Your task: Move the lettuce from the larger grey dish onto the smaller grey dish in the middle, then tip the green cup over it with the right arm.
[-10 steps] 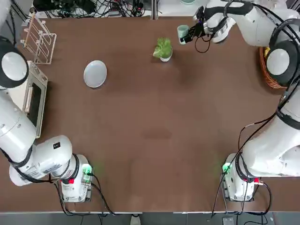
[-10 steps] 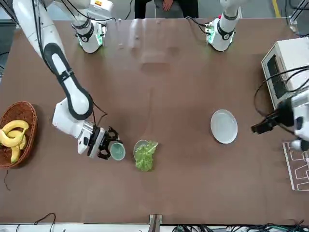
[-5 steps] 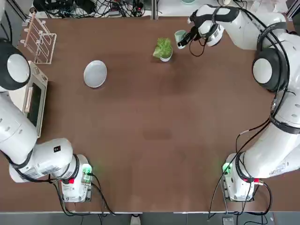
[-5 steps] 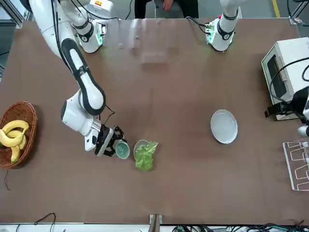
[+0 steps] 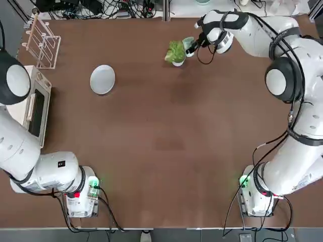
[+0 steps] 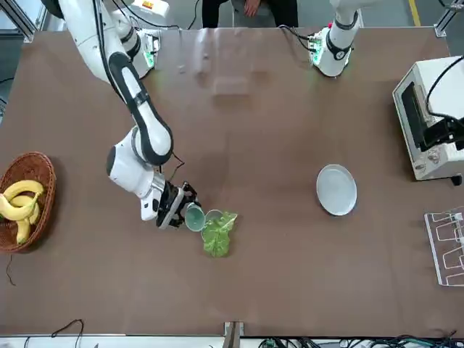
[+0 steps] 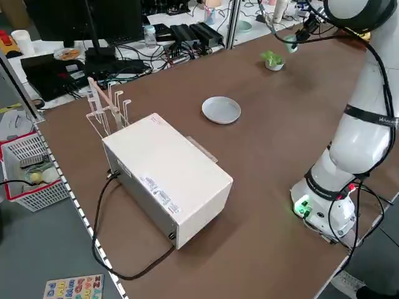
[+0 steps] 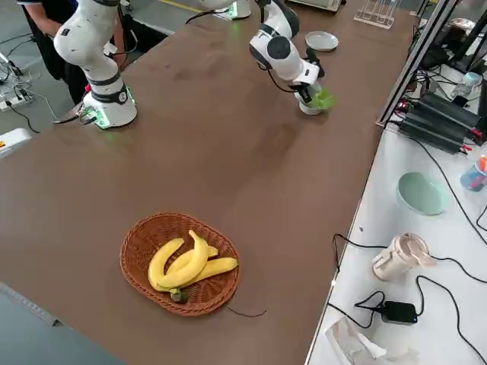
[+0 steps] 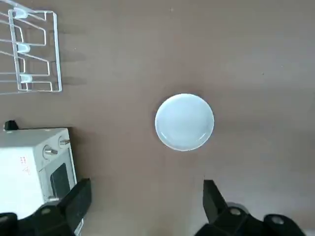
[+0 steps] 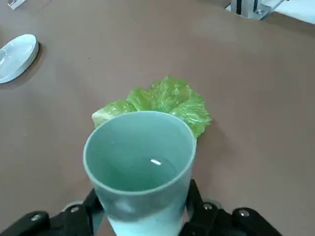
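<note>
Two dishes sit on the tabletop [image 5: 166,151], well apart: the larger grey dish [image 5: 102,79] at the far left, bare, and the smaller grey dish [image 5: 177,62] at far centre w/ the lettuce [image 5: 175,51] already piled on it. So step one looks done; the pour is what's in hand.

Right gripper [image 5: 194,44] is at the far edge, just right of the bowl, jaws clamped on the green cup [image 5: 188,43]. Cup is held tilted, mouth leaning toward the lettuce, prob. so whatever's inside would land on the leaves and not the tabletop. In the right wrist view the cup [image 10: 140,164] fills the foreground, its rim overlapping the lettuce [image 10: 162,101] beyond; inside looks empty apart from a small glint, can't tell if there's liquid. Front view shows the cup [image 6: 193,217] touching or nearly touching the bowl rim; can't say which.

Lettuce: light green, ruffled, about as wide as the bowl and spilling over its edge on one side, so most of the bowl is hidden. Cup: pale mint, plain cylinder, no handle, a bit narrower than the bowl.

Left gripper [image 9: 142,206] is parked up high at the left, above the plate [image 9: 184,122], jaws apart, holding nothing — out of the way of the right arm's work.
</note>
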`<act>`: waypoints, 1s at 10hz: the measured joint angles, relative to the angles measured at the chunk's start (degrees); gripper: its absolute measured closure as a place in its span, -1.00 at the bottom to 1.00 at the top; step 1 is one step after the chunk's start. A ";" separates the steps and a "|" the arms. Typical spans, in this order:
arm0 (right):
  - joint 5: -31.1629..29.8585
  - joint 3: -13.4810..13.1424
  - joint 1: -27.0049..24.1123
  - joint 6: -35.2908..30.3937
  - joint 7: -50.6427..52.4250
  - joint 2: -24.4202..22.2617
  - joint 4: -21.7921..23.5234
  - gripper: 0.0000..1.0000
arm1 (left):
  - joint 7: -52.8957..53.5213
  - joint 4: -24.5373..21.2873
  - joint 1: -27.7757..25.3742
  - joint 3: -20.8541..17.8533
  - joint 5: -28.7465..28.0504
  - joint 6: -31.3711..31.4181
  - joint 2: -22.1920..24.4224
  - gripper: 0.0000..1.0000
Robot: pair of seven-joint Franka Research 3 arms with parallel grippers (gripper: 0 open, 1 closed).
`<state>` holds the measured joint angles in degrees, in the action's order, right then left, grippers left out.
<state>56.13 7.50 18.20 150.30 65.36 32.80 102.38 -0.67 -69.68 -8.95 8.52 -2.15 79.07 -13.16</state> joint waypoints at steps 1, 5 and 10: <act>0.00 -0.19 0.31 -0.09 -2.43 0.00 0.00 -0.37 | 0.11 -0.27 -0.25 -0.59 0.02 -0.68 -0.01 -1.00; 0.00 -3.27 2.48 -3.45 -11.10 0.00 -0.20 -0.37 | 0.43 -0.82 -0.85 -1.16 0.07 -1.65 -0.02 -1.00; -0.01 -6.33 5.56 -7.61 -18.32 0.03 -1.77 -0.37 | 0.46 -0.88 -0.76 -1.02 0.07 -2.39 -0.01 -1.00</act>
<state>56.12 1.17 23.77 142.70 47.03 32.83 100.60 -0.22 -70.56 -9.71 7.50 -2.08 76.68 -13.18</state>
